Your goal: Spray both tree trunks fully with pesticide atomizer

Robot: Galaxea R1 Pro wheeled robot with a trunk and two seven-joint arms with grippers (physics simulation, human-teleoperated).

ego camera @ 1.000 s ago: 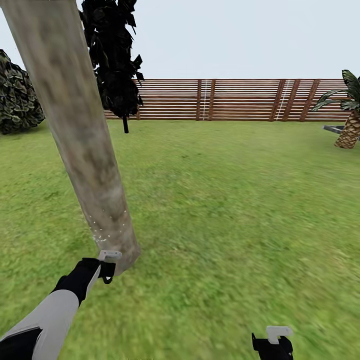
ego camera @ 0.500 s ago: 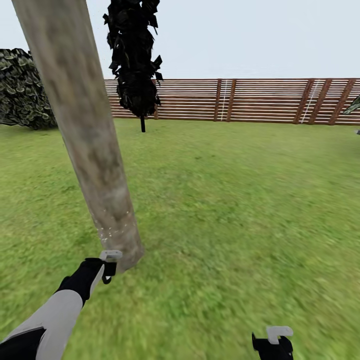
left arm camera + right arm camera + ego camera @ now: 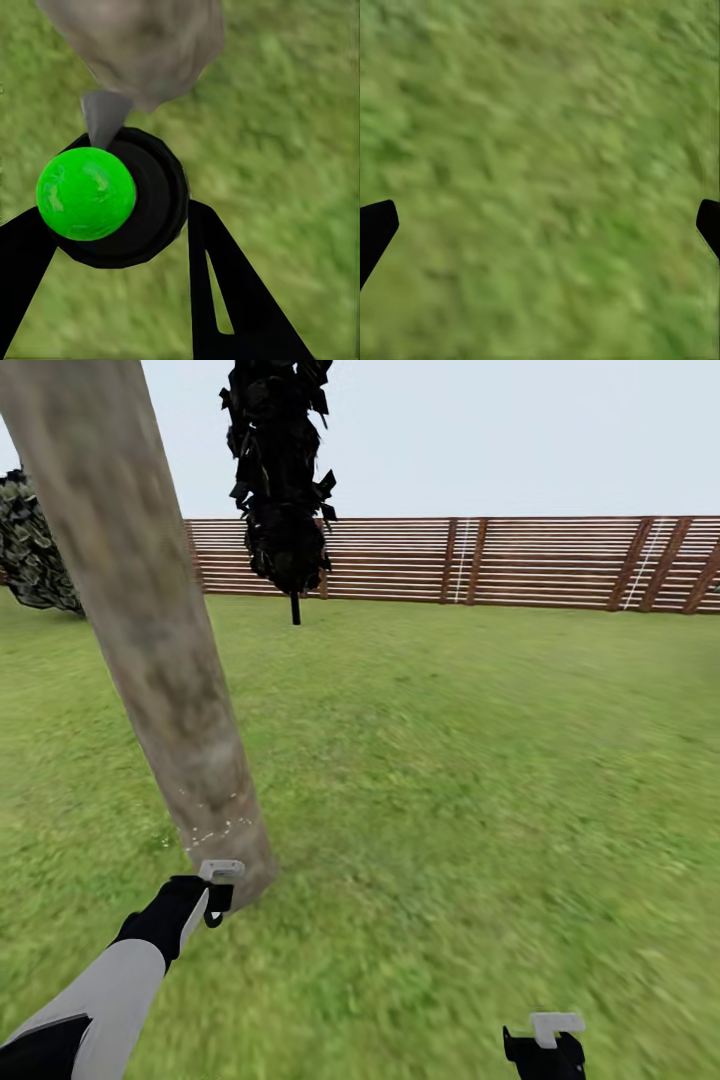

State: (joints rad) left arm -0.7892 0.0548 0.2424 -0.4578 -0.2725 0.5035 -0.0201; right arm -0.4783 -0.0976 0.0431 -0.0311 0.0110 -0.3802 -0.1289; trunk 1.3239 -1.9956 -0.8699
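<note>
L gripper (image 3: 215, 890) sits at base of tree trunk (image 3: 150, 630), fingers clamped on pesticide atomizer (image 3: 112, 199), green-capped, nozzle toward trunk. White pesticide (image 3: 215, 825) specks low on trunk. R gripper (image 3: 545, 1045) well apart from trunk over lawn (image 3: 480, 780), spread wide, holding nothing. Fence (image 3: 500, 560) & dark cypress (image 3: 283, 480) behind trunk.

A dark, narrow cypress-like tree (image 3: 282, 480) stands before the fence, with a mottled green bush (image 3: 35, 550) far off to the side under a pale grey sky (image 3: 500, 430).
</note>
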